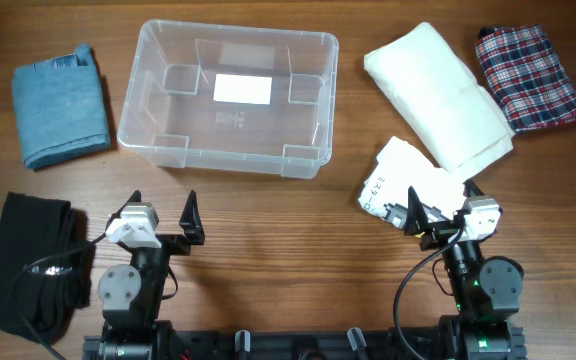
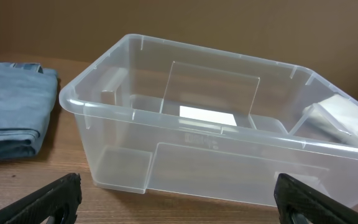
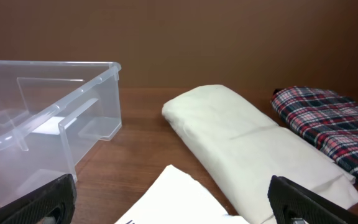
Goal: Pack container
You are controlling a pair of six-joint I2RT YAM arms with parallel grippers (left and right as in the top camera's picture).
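Observation:
The container (image 1: 230, 158) is a clear plastic bin with a white label on its base, standing empty at the table's back centre. My left gripper (image 1: 163, 202) sits open near the front edge, facing the bin's near wall (image 2: 229, 155) with bare wood between its fingers (image 2: 50, 198). On the right, my right gripper (image 1: 441, 196) is open too. A white folded piece with dark print (image 3: 179, 198) lies between and under its fingers (image 3: 309, 200), untouched as far as I can see. The bin's corner (image 3: 95, 99) shows at the left of the right wrist view.
A folded blue cloth (image 1: 60, 105) lies left of the bin. A black cloth (image 1: 30, 265) sits at the front left. A thick white folded towel (image 1: 438, 95) and a plaid cloth (image 1: 528, 77) lie to the right of the bin.

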